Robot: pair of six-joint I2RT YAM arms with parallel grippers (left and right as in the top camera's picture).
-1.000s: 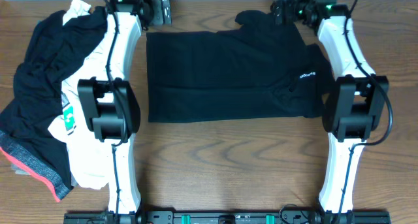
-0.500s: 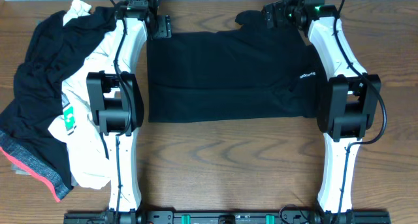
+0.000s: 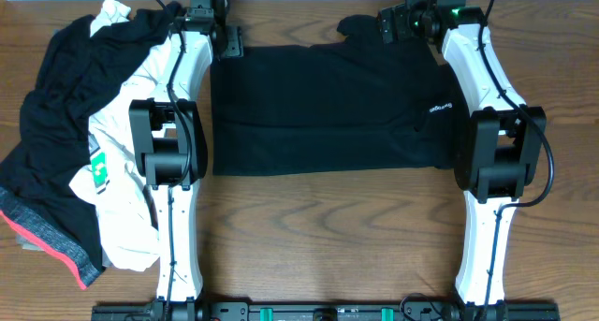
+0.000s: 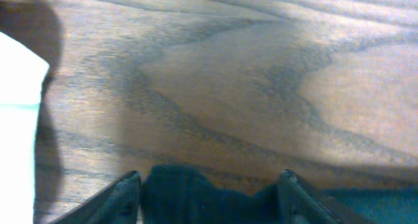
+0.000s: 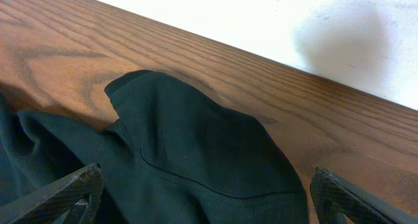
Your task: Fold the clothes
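A black shirt [image 3: 328,106] lies spread flat across the middle of the table, with a small white logo near its right side. My left gripper [image 3: 225,42] is at the shirt's far left corner. In the left wrist view that gripper [image 4: 209,185] has its jaws apart, and the black corner [image 4: 196,201] fills the gap between them. My right gripper [image 3: 388,23] is at the far right sleeve. The right wrist view shows it [image 5: 206,185] wide open, its fingertips [image 5: 85,181] on either side of the sleeve [image 5: 196,139].
More clothes are heaped at the left: a white top with a green mark [image 3: 117,185], black pieces [image 3: 47,124] and a coral-red-edged one [image 3: 51,241]. The table's far edge meets a white wall [image 5: 261,15] just behind both grippers.
The left jaws have narrowed around the shirt's corner, and the left gripper has lowered toward the table. The right arm moved a little left early on, then stayed put with its jaws wide.
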